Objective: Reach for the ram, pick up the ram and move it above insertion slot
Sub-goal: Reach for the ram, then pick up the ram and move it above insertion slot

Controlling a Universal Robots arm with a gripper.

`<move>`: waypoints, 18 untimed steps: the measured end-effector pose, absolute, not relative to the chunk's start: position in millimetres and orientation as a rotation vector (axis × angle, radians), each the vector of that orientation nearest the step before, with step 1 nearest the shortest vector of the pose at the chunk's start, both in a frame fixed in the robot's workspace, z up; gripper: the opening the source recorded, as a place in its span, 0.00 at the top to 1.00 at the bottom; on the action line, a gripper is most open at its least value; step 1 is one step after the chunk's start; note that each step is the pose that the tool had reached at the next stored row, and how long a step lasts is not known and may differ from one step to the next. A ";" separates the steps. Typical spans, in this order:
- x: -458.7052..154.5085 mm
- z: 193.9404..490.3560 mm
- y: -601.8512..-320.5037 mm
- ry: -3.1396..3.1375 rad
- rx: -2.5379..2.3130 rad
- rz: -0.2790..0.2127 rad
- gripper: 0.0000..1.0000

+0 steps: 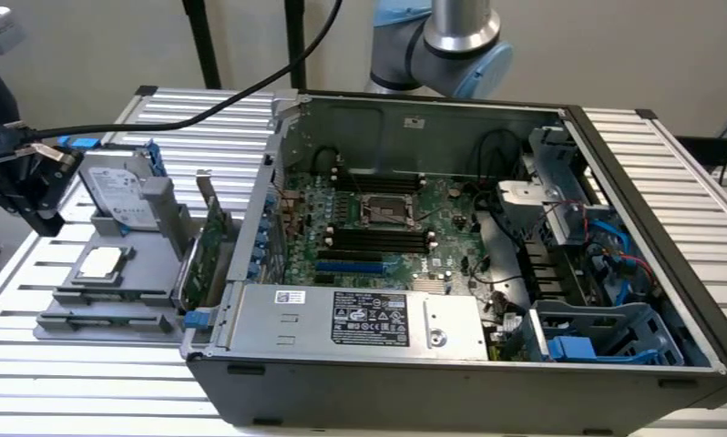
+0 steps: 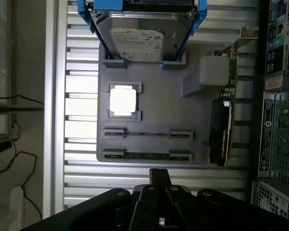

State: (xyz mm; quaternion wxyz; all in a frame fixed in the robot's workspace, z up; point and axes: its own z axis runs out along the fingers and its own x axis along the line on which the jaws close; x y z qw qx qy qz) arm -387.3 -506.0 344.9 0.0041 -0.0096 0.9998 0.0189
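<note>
The ram (image 2: pixel 147 155) is a thin green stick standing on edge between two small holders at the near rim of the grey parts tray (image 2: pixel 154 96). In the exterior view the ram (image 1: pixel 104 320) sits at the tray's front. My gripper (image 2: pixel 159 185) hangs over the slatted table just beyond that rim, apart from the ram and holding nothing that I can see. In the exterior view the gripper (image 1: pixel 33 209) is at the far left, above and beside the tray. The black memory slots (image 1: pixel 376 238) lie on the motherboard inside the open case.
On the tray stand a hard drive (image 2: pixel 137 41) in a blue bracket, a square processor (image 2: pixel 124 100) and an upright expansion card (image 2: pixel 220 127). A second thin strip (image 2: pixel 147 133) lies in the parallel holder. The case wall (image 1: pixel 261 209) rises beside the tray.
</note>
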 end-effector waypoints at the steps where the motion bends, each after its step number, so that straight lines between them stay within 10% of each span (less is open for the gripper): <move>1: -387.3 344.9 -506.0 3.133 -0.030 0.059 0.89; 18: -387.3 344.9 -506.0 3.133 -0.030 0.059 0.89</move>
